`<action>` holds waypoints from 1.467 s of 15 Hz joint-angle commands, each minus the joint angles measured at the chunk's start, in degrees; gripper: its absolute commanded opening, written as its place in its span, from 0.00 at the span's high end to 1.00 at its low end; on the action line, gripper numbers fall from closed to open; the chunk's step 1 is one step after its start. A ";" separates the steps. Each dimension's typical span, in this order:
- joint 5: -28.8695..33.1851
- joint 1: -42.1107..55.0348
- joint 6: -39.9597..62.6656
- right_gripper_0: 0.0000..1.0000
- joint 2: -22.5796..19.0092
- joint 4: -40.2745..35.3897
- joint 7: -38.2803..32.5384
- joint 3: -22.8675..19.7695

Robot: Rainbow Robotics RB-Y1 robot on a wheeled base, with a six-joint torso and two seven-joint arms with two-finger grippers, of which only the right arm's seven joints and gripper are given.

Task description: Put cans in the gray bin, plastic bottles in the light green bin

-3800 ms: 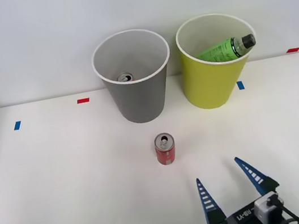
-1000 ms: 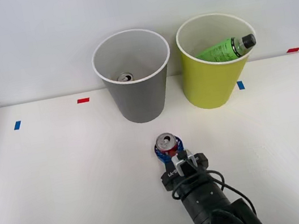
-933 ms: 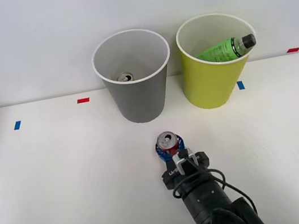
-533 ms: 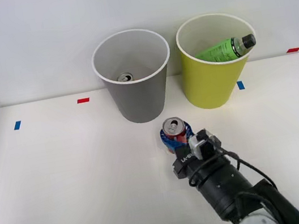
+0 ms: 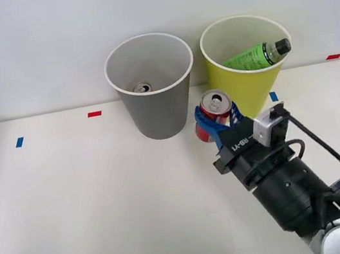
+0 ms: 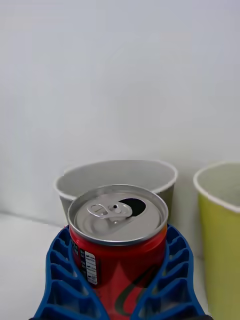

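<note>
Right tool [image 5: 216,121] is closed around the red can [image 5: 213,114]; the blue ribbed fingers [image 6: 62,272] wrap the can body on both sides, and the can appears to be clear of the surface [image 5: 71,202]. The can is upright, silver top and pull tab facing up, its long axis vertical.

The relation that governs the next move: the gray bin [image 5: 152,85] lies directly ahead of the tool, with its white rim above the level of the can top in the front view. The wrist view places that rim just behind the can. The light green bin [image 5: 242,89] stands ahead of the tool and to its right, close behind the can, with the green plastic bottle [image 5: 255,55] leaning inside it, cap over the rim. A second can [image 5: 142,88] lies at the bottom of the gray bin.

The right arm [image 5: 293,198] reaches forward and leftward from the near right, wrist roughly level, tool pointing toward the gray bin. Judgement: the can must travel up and left to clear the gray rim before release.
</note>
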 commanded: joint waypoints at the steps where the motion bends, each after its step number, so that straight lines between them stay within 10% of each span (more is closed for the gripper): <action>1: -5.58 -3.17 1.24 1.00 0.40 -3.15 -0.06 -2.14; 22: -4.70 -43.42 9.23 1.00 19.21 38.60 1.34 -7.15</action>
